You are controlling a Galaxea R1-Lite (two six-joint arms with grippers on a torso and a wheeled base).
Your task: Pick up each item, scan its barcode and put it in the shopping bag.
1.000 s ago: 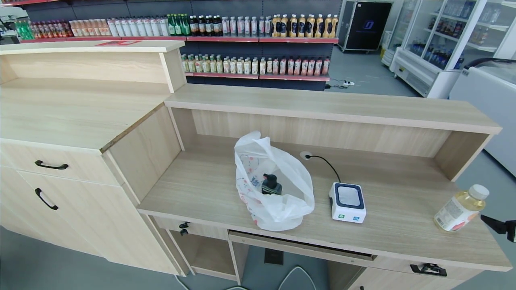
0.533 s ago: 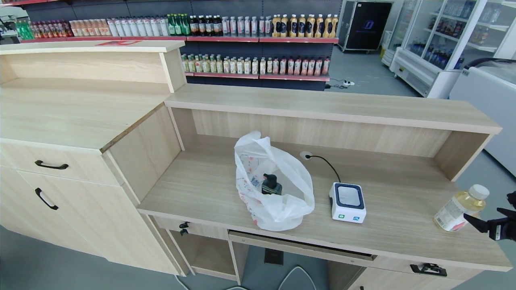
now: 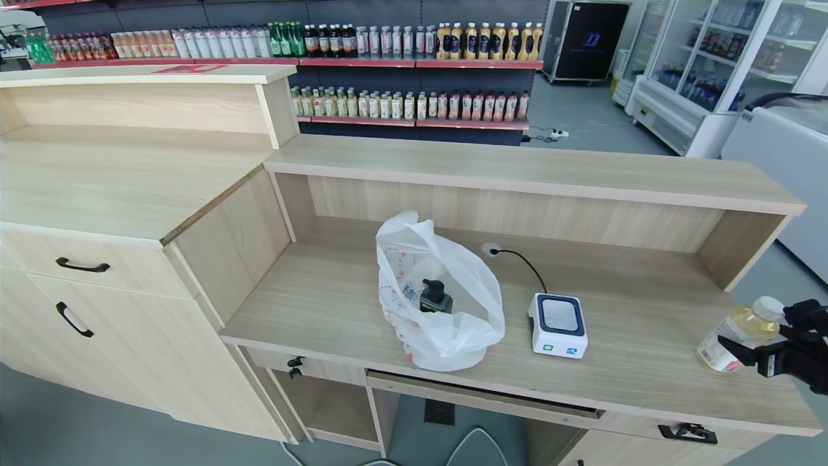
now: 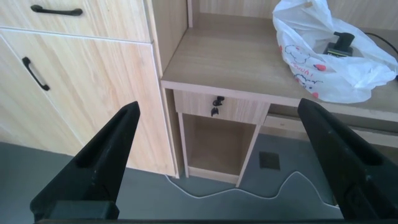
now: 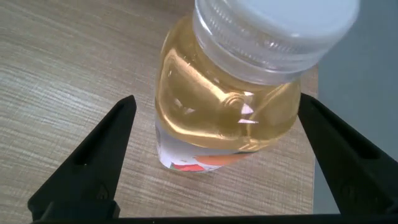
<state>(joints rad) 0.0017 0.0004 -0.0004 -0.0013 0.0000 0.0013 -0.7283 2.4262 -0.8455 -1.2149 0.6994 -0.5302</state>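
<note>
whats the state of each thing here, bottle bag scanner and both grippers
clear plastic bottle of yellow liquid: upright on the wooden counter, capped, not lifted
white plastic shopping bag: open at the top, dark pump bottle inside
white barcode scanner: lying on the counter, window facing up
right gripper: open, straddling the bottle
left gripper: open, holding nothing

left claw and right claw are black, wedge-shaped.
</note>
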